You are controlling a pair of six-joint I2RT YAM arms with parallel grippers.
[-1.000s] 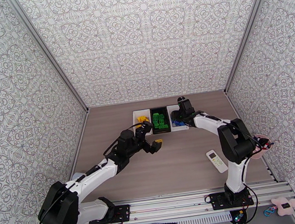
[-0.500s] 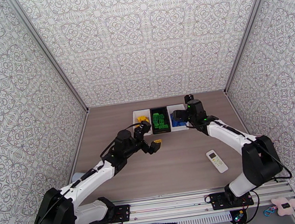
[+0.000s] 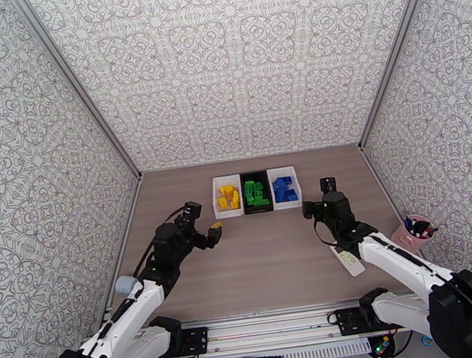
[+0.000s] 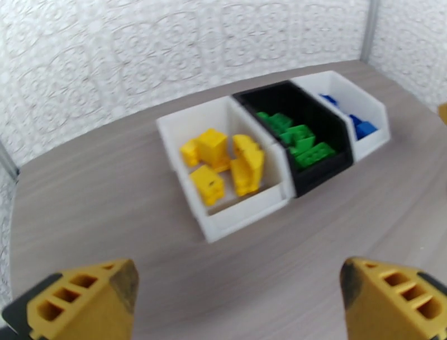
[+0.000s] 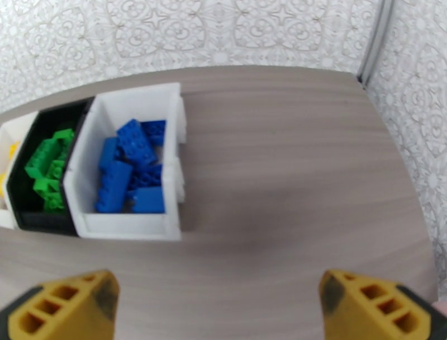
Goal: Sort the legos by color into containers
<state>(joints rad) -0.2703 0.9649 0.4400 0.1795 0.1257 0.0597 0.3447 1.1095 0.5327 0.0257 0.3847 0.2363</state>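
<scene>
The wood-grain table (image 3: 281, 260) carries everything, with patterned walls on three sides. The left arm (image 3: 132, 311) reaches in from the near left corner and the right arm (image 3: 400, 266) from the near right corner; both stop short of the bins.

Three open-top bins, alike in size, stand touching in a row near the middle of the far edge. The left-hand white bin (image 4: 240, 215) sits nearest the left edge, the black bin (image 4: 324, 176) is in the middle, and the right-hand white bin (image 5: 128, 226) is nearest the right edge.

The left pincer (image 4: 237, 296) hangs above bare table on the near side of the row, its yellow-tipped fingers spread wide apart with nothing between them. The right pincer (image 5: 218, 302) stands just as wide and empty, near the right-hand white bin.

A white remote control (image 3: 345, 261) lies towards the near right of the table, partly under the right arm. A pink cup (image 3: 413, 230) of pens stands by the right edge.

The legos are small studded bricks, sorted by colour. The yellow legos (image 4: 212, 148) are piled in the left-hand white bin, the green legos (image 4: 304, 145) in the black bin, and the blue legos (image 5: 131, 145) in the right-hand white bin.
</scene>
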